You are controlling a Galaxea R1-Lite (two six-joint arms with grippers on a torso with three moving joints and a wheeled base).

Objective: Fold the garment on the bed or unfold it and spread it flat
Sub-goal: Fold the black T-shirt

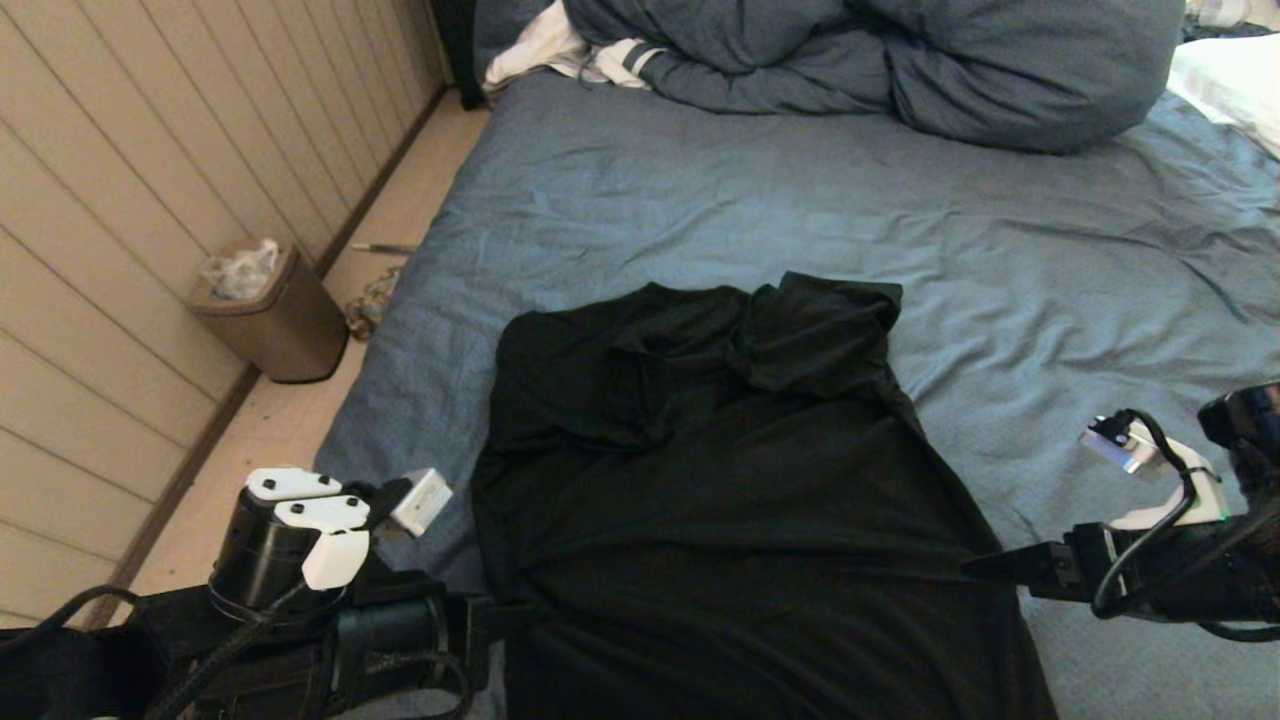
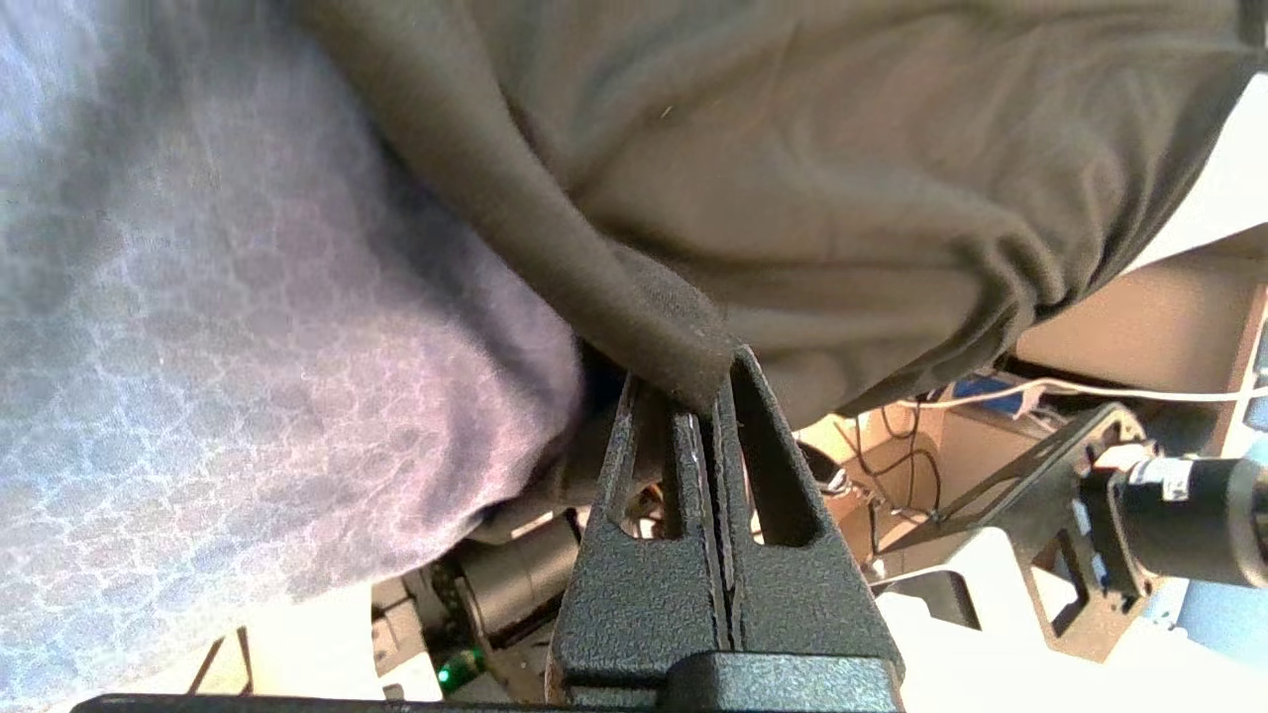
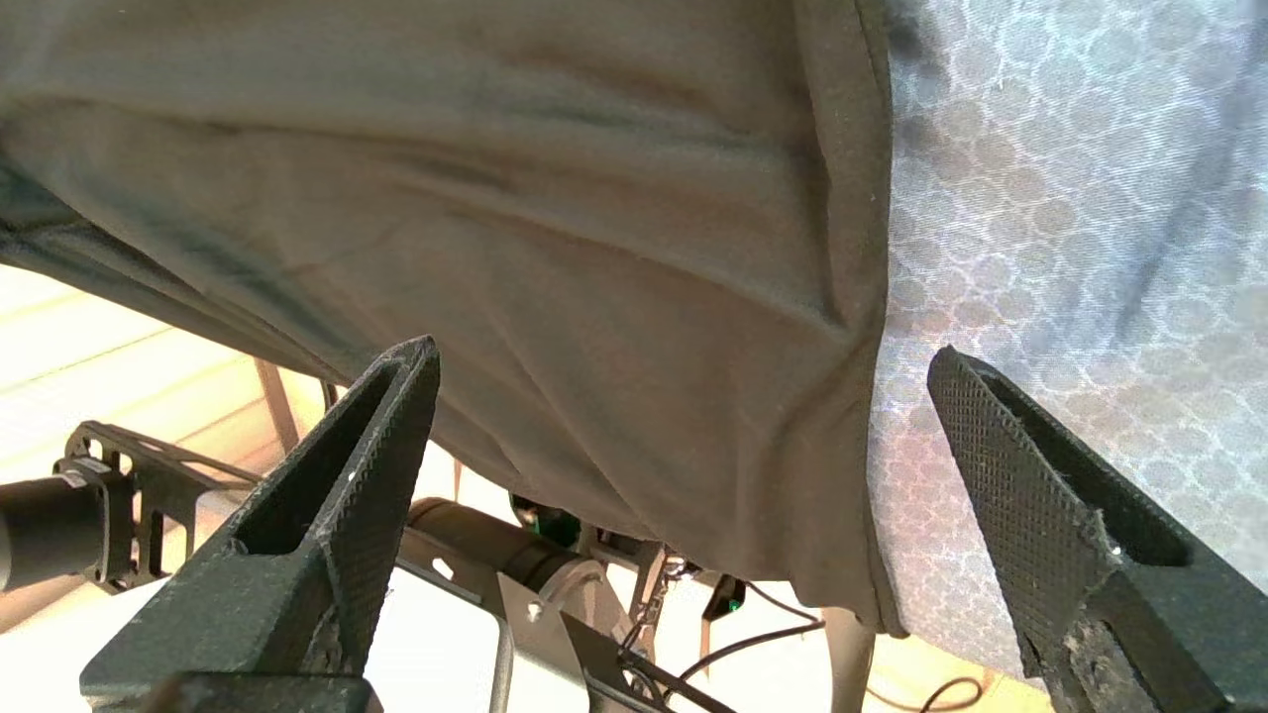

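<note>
The black T-shirt (image 1: 720, 480) lies plain side up on the slate-blue bed (image 1: 800, 200), its top end bunched toward the far side and its lower part hanging over the near edge. My left gripper (image 1: 510, 612) is shut on the shirt's left edge near the bed's front. In the left wrist view that gripper (image 2: 708, 391) pinches a fold of the shirt (image 2: 842, 198). My right gripper (image 1: 975, 568) stands open at the shirt's right edge. From the right wrist, the open gripper (image 3: 684, 396) straddles the shirt's hem (image 3: 693, 248), not touching it. The print is hidden.
A bulky blue-grey duvet (image 1: 880, 60) is heaped at the far end of the bed, with white striped cloth (image 1: 570, 50) beside it and a white pillow (image 1: 1230, 85) at the far right. A brown bin (image 1: 270, 310) stands on the floor by the panelled wall at left.
</note>
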